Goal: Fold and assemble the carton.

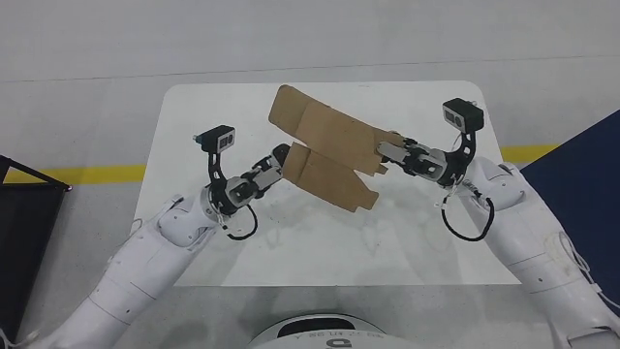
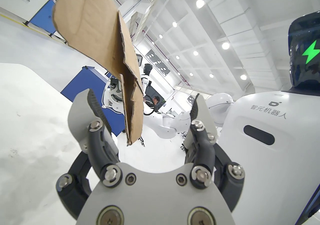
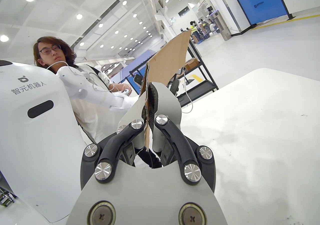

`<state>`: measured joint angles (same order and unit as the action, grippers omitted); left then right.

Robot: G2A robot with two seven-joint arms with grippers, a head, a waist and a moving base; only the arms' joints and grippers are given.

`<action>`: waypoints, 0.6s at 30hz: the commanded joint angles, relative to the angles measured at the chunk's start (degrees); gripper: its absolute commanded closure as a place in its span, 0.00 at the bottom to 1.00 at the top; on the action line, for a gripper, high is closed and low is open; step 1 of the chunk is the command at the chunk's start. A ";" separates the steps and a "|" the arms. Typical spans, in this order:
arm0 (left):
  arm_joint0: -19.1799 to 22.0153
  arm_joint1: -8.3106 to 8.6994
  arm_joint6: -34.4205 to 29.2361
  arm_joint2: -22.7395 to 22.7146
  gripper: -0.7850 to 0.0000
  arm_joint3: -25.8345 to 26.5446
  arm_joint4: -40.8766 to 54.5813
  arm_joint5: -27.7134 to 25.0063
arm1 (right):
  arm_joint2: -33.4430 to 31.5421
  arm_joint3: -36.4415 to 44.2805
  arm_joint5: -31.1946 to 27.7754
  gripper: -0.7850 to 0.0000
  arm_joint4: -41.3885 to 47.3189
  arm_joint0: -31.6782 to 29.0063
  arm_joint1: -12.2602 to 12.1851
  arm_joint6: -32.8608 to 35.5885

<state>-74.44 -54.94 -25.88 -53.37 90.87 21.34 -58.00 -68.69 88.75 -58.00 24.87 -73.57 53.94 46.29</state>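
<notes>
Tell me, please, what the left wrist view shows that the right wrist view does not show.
Left wrist view: the left gripper is open, and an edge of the carton hangs between its spread fingers, not clamped. Right wrist view: the right gripper is shut on another edge of the carton, pinching the cardboard. Both: the brown carton, not yet assembled, held above the white table.

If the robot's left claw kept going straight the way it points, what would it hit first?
The carton: its lower edge hangs between the open fingers of the left gripper, so going straight on it would most likely meet that cardboard first. How deep the edge sits is hard to judge.
</notes>
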 commanded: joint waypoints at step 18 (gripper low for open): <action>0.45 -3.42 -8.35 -6.86 1.00 -4.71 -3.43 0.00 | -7.13 -0.18 0.00 0.00 -14.71 -1.93 0.88 -4.60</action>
<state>-74.18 -58.33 -34.68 -58.41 86.67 21.34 -58.00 -73.99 88.87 -58.00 13.89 -75.22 54.77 43.66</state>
